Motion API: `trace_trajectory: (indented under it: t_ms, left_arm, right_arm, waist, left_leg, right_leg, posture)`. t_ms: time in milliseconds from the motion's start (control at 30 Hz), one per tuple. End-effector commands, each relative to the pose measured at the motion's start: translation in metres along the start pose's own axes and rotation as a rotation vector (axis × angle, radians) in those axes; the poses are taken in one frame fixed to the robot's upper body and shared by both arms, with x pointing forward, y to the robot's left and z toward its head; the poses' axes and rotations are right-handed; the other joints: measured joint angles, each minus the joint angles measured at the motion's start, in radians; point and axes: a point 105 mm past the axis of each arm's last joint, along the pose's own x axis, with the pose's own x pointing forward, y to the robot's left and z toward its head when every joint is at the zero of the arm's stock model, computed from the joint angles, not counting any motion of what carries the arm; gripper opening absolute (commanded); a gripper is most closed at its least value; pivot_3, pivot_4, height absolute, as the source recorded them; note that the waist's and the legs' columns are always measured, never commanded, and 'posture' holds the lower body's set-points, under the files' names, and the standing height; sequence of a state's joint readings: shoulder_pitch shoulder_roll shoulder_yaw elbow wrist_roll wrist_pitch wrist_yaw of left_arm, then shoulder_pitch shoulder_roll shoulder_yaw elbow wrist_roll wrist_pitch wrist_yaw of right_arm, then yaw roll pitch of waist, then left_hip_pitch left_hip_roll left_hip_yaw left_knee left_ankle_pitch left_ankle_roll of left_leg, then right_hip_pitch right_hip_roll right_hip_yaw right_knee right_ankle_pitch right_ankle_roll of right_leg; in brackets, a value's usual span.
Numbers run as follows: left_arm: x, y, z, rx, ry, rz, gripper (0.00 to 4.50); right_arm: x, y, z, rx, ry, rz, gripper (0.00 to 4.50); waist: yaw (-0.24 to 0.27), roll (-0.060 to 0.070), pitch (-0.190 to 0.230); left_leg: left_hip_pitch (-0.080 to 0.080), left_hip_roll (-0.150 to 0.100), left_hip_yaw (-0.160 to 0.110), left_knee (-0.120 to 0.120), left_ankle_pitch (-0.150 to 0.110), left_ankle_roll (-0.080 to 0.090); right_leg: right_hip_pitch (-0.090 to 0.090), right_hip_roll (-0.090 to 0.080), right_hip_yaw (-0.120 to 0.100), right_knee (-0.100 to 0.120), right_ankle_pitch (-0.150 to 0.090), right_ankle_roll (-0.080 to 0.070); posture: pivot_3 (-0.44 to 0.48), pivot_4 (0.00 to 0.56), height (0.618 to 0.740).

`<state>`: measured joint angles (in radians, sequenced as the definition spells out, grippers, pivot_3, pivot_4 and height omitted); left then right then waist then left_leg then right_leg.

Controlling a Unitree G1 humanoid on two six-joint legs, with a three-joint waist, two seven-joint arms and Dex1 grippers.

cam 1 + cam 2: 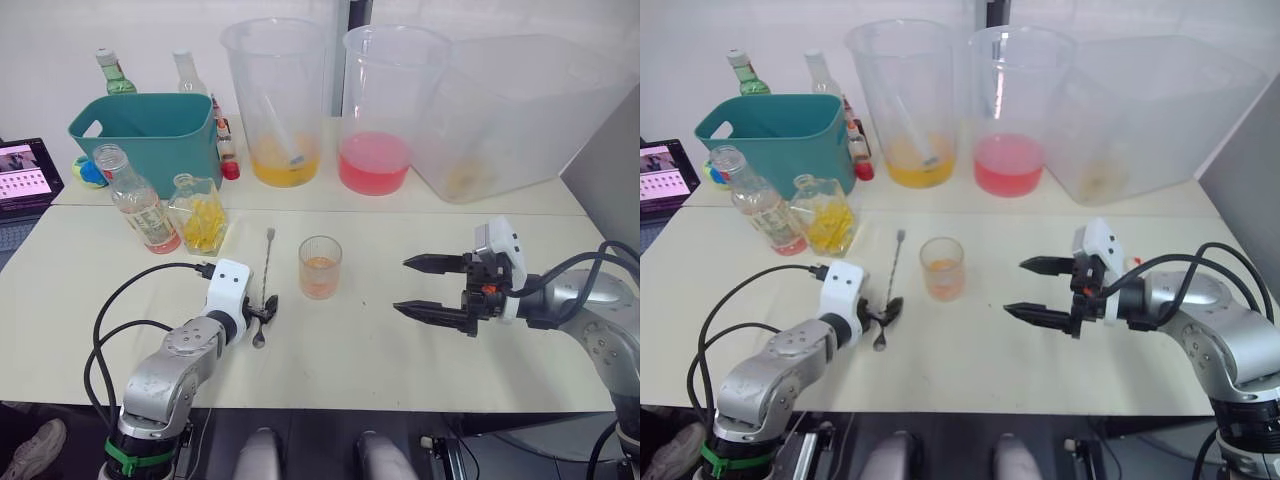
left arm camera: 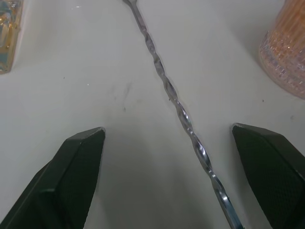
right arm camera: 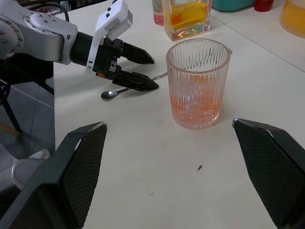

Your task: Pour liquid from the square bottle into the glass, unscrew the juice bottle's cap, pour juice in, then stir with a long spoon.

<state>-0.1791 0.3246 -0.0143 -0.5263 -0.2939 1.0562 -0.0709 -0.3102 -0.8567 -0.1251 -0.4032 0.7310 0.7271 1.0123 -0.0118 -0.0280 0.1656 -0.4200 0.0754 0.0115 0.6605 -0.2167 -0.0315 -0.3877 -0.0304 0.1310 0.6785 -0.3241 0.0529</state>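
Left hand [image 1: 262, 312] is down at the desk [image 1: 380, 350], fingers apart either side of the spoon [image 1: 266, 281], which lies flat just left of the glass [image 1: 320, 266]. That thin twisted stem sits off-centre toward one finger, so closing could skid or flick it into the glass. Right hand [image 1: 432, 288] waits wide open and empty, right of the glass.

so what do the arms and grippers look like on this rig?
Both arms are silver-grey metal with rounded joints and loose black cables. Each wrist carries a white block. The left gripper and right gripper each have two black, tapered, pointed fingers; the right one shows a small orange-red mark.
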Motion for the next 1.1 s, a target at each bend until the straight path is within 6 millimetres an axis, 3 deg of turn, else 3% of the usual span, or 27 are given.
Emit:
trace_trajectory:
  t_ms: [33,367,533,833,1000,1100]
  left_arm:
    - [-0.002,-0.003,-0.014,-0.067,0.072,0.000,3.34]
    - [-0.006,0.014,-0.014,-0.031,0.087,0.007,0.02]
    - [-0.006,0.037,0.001,0.057,0.054,0.018,0.02]
    - [-0.014,0.053,0.022,0.118,-0.013,-0.044,0.02]
    - [-0.010,0.038,0.027,0.031,-0.042,-0.048,0.02]
    - [-0.009,0.025,0.034,-0.033,-0.072,-0.045,0.79]
  right_arm:
    - [-0.002,0.002,0.010,-0.057,-0.018,-0.006,4.50]
    - [-0.001,0.004,0.005,-0.056,-0.003,0.004,4.50]
    - [-0.001,0.003,0.004,-0.069,-0.001,-0.008,4.50]
    - [-0.002,0.001,0.002,-0.071,0.001,-0.012,4.50]
    - [-0.002,0.002,0.001,-0.067,-0.001,-0.018,4.50]
    - [-0.002,0.003,0.001,-0.065,-0.003,-0.014,4.50]
  waist:
    - [0.000,0.000,0.000]
    - [-0.004,0.000,0.000]
    - [-0.004,0.000,0.000]
    - [-0.002,0.000,0.000]
    - [0.005,0.000,0.000]
    - [0.004,0.000,0.000]
  left_leg:
    - [0.000,0.000,0.000,0.000,0.000,0.000]
    - [0.000,-0.001,-0.003,0.000,0.000,0.000]
    - [0.000,-0.001,-0.004,0.000,0.000,-0.001]
    - [-0.002,-0.001,-0.006,0.000,0.000,-0.001]
    - [-0.003,-0.003,-0.006,0.000,0.001,-0.001]
    - [-0.004,-0.005,-0.007,0.000,0.001,-0.001]
  right_leg:
    - [0.000,0.000,0.000,0.000,0.000,0.000]
    - [0.001,-0.001,-0.003,0.000,0.000,0.000]
    - [0.001,-0.001,-0.004,0.000,0.000,0.000]
    - [0.000,-0.001,-0.006,0.000,0.000,0.000]
    - [0.000,-0.003,-0.008,-0.001,0.000,0.000]
    - [0.000,-0.005,-0.009,0.000,0.000,0.000]
  posture:
    - [0.000,0.150,0.726]
    - [0.000,0.150,0.726]
    - [0.000,0.150,0.726]
    - [0.000,0.150,0.726]
    - [0.000,0.150,0.726]
    - [0.000,0.150,0.726]
